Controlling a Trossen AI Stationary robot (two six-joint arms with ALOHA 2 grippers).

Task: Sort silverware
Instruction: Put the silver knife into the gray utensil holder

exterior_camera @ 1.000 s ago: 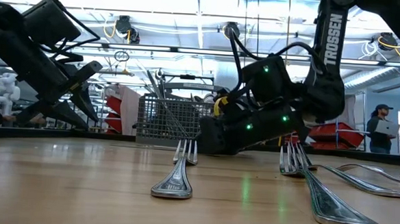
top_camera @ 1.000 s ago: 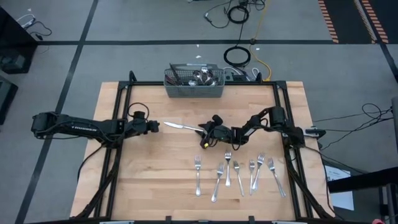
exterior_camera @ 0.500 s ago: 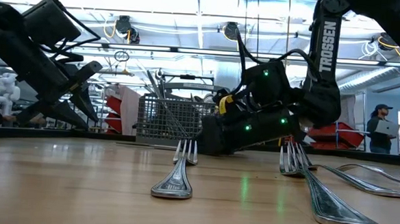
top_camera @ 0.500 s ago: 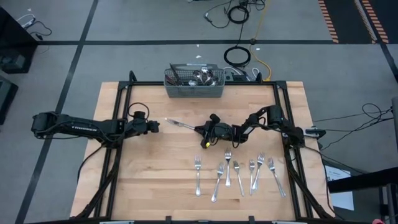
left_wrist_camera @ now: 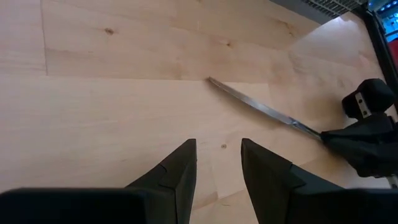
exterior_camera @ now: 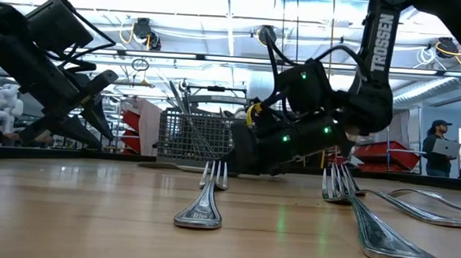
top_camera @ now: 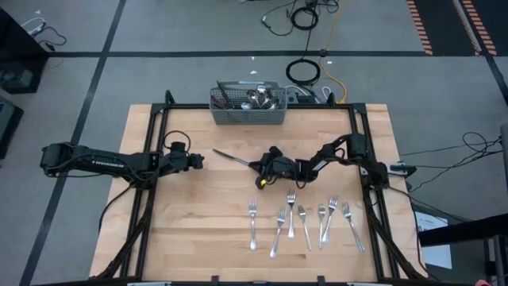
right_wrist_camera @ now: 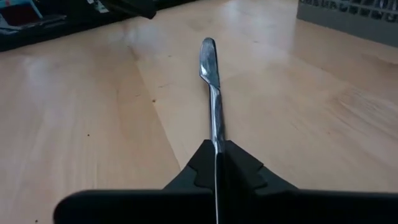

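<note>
Steel of this kind should be stiff, light and slippery, so the table knife (top_camera: 231,157) wants a pinch across its flat sides near one end, where the metal cannot roll between the pads. The right gripper (top_camera: 260,166) has just that: its fingers are closed tight on one end of the knife near the middle of the tabletop, the blade reaching out toward the left edge. In the right wrist view the rounded tip (right_wrist_camera: 208,56) stands clear of the wood, thin and mirror-bright, and a grip so far from the free end could let it droop or twist.

The left gripper (top_camera: 197,160) waits toward the left edge, facing the knife tip, fingers (left_wrist_camera: 175,173) partly apart with nothing between them.

Seven forks (top_camera: 302,222) lie in a loose row near the front edge, slim, polished, tines pointing toward the back edge. More cutlery stands in the grey wire-mesh basket (top_camera: 248,106) at the back edge. The tabletop (top_camera: 190,230) is pale, smooth wood, on which flat pieces may be awkward to lift.
</note>
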